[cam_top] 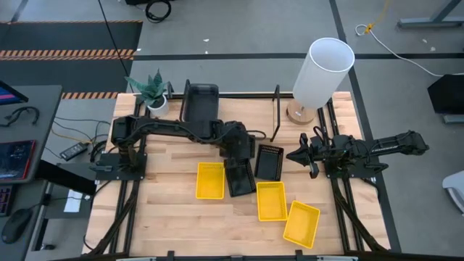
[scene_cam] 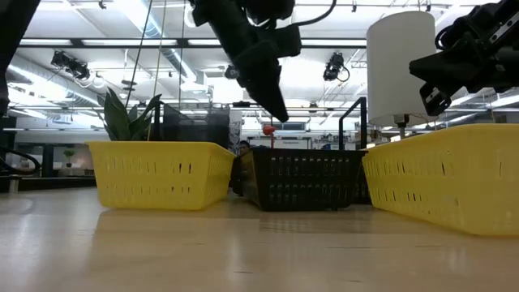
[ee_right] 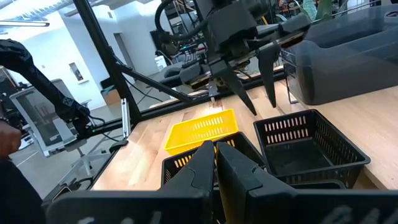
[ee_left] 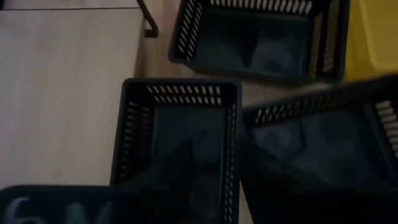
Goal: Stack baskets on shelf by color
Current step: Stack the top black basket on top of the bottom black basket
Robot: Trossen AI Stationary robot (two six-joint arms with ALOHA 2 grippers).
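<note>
Above black baskets (cam_top: 239,174), left pincer (ee_right: 255,87) open, no legible writing

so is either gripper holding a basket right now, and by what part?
Neither. Left gripper hangs open above the black baskets, touching none. Right gripper sits shut and empty beside them.

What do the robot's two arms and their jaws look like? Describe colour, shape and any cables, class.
Both arms are dark, almost black, built of chunky jointed segments. The left gripper ends in two long, tapering, pointed black jaws below a boxy grey-black wrist block, with dark cables looping behind it. The right gripper is equally dark, its arm a slim segmented beam mounted on a black base frame. No markings are legible.
</note>
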